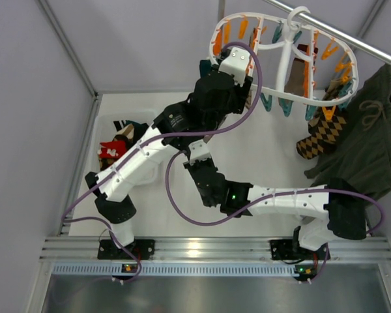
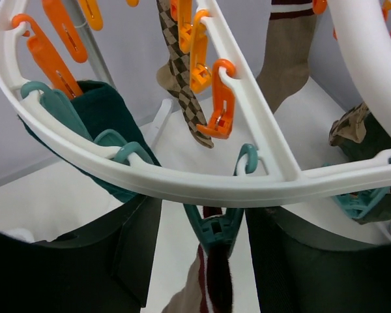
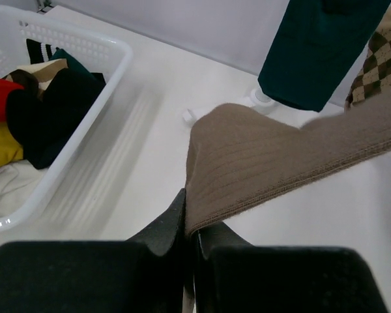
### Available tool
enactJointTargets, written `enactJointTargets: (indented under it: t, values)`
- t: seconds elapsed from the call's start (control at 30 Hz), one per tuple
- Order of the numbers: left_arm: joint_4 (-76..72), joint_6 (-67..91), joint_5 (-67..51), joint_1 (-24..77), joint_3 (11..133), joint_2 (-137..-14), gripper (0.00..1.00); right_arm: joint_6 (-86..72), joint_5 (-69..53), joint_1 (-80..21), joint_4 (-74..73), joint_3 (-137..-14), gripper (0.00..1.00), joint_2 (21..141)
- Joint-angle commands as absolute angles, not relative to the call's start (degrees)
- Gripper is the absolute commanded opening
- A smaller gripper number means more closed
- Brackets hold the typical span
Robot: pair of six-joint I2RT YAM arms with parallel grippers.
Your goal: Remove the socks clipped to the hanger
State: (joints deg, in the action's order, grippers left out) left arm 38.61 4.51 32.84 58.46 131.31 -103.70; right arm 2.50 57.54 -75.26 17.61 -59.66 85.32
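The white oval hanger hangs by its hook from a rail at the back right; its rim fills the left wrist view. My left gripper is open just under the rim, one finger on each side of a teal clip. That clip holds a tan sock with a dark red band. My right gripper is shut on a ribbed tan sock that stretches up to the right. An argyle sock, a dark teal sock and another tan sock are still clipped.
A white basket with loose socks sits at the left; its rim shows in the right wrist view. A dark green drawstring garment hangs from the metal rail at the right. Argyle socks dangle beside it.
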Motion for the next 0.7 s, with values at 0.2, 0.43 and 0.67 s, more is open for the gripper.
enactJointTargets:
  t: [0.2,0.43,0.67]
  values:
    - [32.6,3.3,29.8,58.4,134.6,-105.3,0.52,2.9,57.1,-76.6,18.8,-60.0,0.0,84.4]
    - [31.9,3.2,30.4,58.1,134.7,-105.6,0.31,2.5,57.3,-76.7,18.7,-58.4,0.0,83.5]
    - [31.8,4.0,30.5,57.4,134.6,-105.6,0.11,0.8,58.6,-77.5,18.9,-53.9,0.0,81.0]
